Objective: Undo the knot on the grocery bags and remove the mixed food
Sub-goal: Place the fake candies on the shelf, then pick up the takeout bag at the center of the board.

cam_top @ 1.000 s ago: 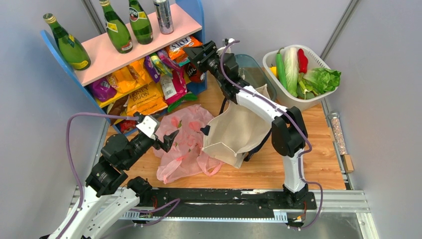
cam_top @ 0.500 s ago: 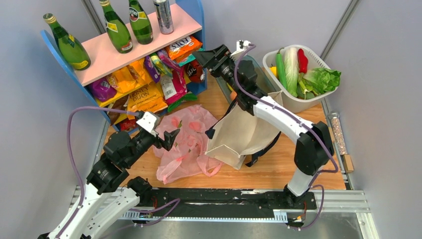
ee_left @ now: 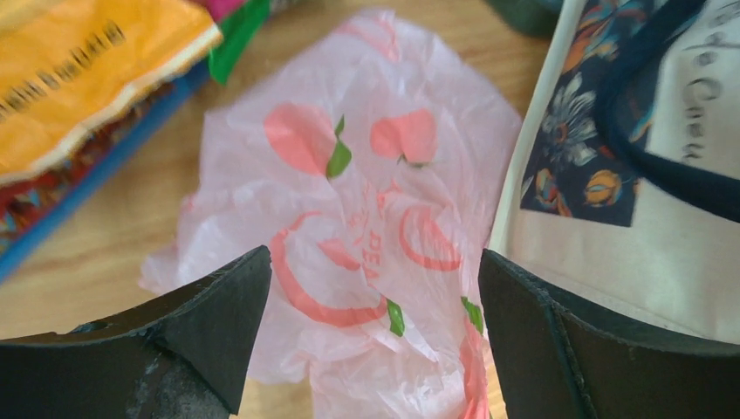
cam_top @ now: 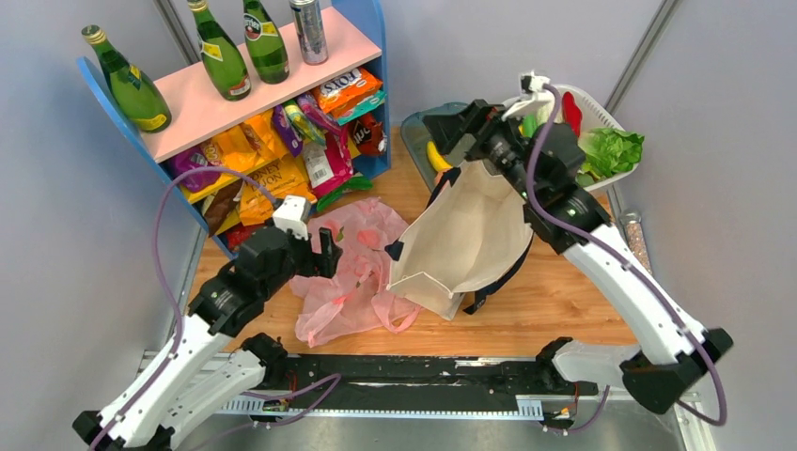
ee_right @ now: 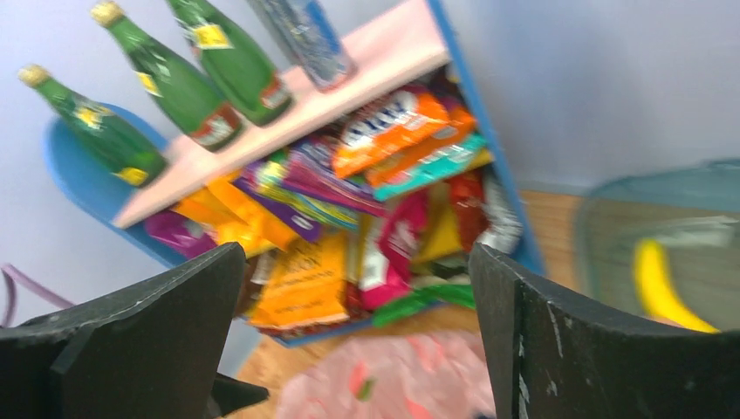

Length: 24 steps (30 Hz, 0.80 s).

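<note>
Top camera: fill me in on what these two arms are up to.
The left hand hovers open over the crumpled pink plastic bag, which lies flat on the table. The right hand, also open, hangs above the standing canvas tote, near a clear bin holding a banana. Neither hand holds anything.

Left side is walled off by the shelf unit (cam_top: 235,113). Table (cam_top: 550,319) centre is blocked by the upright open tote (cam_top: 470,235), flat pink bag (cam_top: 352,272) touching it on the left. Rear right is filled by tub (cam_top: 414,127) and basket (cam_top: 595,104). Bare wood is left near-right of the tote and along the front edge.
</note>
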Motion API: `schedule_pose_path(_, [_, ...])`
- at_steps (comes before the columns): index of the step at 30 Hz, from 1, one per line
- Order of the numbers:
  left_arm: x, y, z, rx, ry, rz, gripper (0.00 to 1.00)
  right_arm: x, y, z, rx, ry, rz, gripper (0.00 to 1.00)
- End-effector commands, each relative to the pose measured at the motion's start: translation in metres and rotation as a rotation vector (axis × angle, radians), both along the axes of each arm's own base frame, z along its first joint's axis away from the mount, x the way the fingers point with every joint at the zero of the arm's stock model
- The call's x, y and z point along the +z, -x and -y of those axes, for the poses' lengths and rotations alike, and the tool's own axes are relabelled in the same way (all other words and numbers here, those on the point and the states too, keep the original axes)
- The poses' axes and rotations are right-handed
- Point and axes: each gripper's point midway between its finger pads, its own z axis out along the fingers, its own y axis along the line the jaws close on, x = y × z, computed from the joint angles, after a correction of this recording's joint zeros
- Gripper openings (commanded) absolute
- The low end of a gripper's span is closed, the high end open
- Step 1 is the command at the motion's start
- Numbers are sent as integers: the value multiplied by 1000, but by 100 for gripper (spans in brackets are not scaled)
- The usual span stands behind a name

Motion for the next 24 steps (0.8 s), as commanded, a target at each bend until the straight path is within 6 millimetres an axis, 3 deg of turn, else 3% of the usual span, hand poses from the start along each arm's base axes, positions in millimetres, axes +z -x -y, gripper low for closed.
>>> schedule_pose_path(1, [-43,1,8,80,34,-212,93,-53,16,64,-188,314,-74,100])
schedule_pose_path(4, [-61,-1,7,126,-9,-280,93,-55,35,103,-284,426,-99,100])
schedule_pose_path(9, [-85,-3,-14,313,-139,-335,100,-72,46,153,-454,566,-157,100])
schedule_pose_path(12, [-101,-4,-17,365,-183,-374,100,-84,50,160,-463,570,-180,100])
schedule_pose_path(17, [-128,-12,-4,361,-141,-384,98,-99,48,149,-417,547,-211,100])
schedule_pose_path(19, [-137,-10,-3,359,-124,-378,81,-99,50,143,-385,531,-201,100])
schedule_pose_path(20, [-133,-11,-4,361,-105,-358,56,-97,52,138,-351,523,-186,100])
schedule_pose_path(21, [-132,-12,-4,362,-90,-339,43,-92,55,133,-321,510,-159,100])
schedule_pose_path(22, [-123,-13,-5,357,-67,-307,20,-90,59,127,-279,507,-139,100])
schedule_pose_path(24, [-107,-14,-4,323,-21,-246,2,-81,69,113,-183,495,-84,100])
